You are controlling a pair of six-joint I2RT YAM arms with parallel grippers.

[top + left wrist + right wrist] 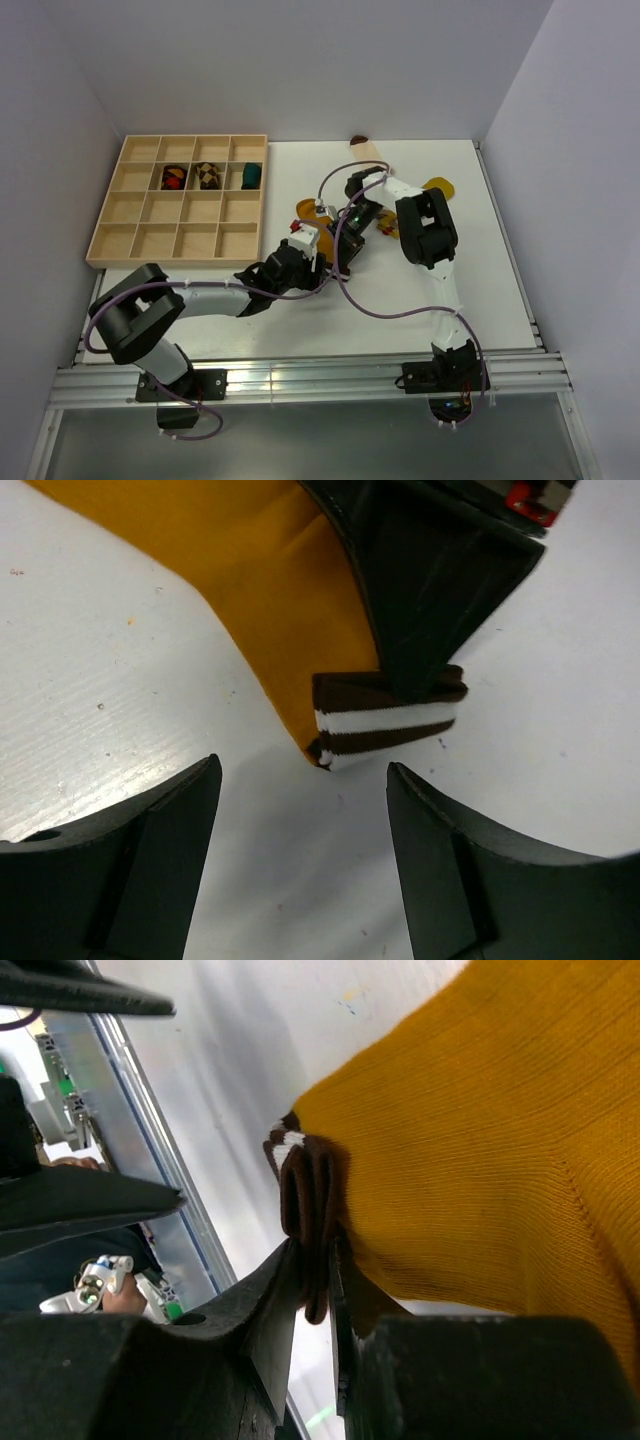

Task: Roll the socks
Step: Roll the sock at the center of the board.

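While the right claw (315,1260) stands almost closed, pinching the doubled brown-and-white striped cuff (385,720) of the mustard-orange knitted sock (480,1140), I read this grip as an anchor: the fold is pinned so a roll can begin at the cuff. Facing it, the left claw (305,770) hangs with jaws wide apart and empty. The cuff lies just ahead of its fingertips, apparently so it can take the fold. Beyond the right claw lies a cream sock with a brown toe (370,150), untouched. Well to the left of both claws, a pale wooden tray of square compartments (110,225) holds, side by side in one row, a red-and-dark bundle (174,177), a brown-checkered bundle (207,176) and a teal bundle (250,176).
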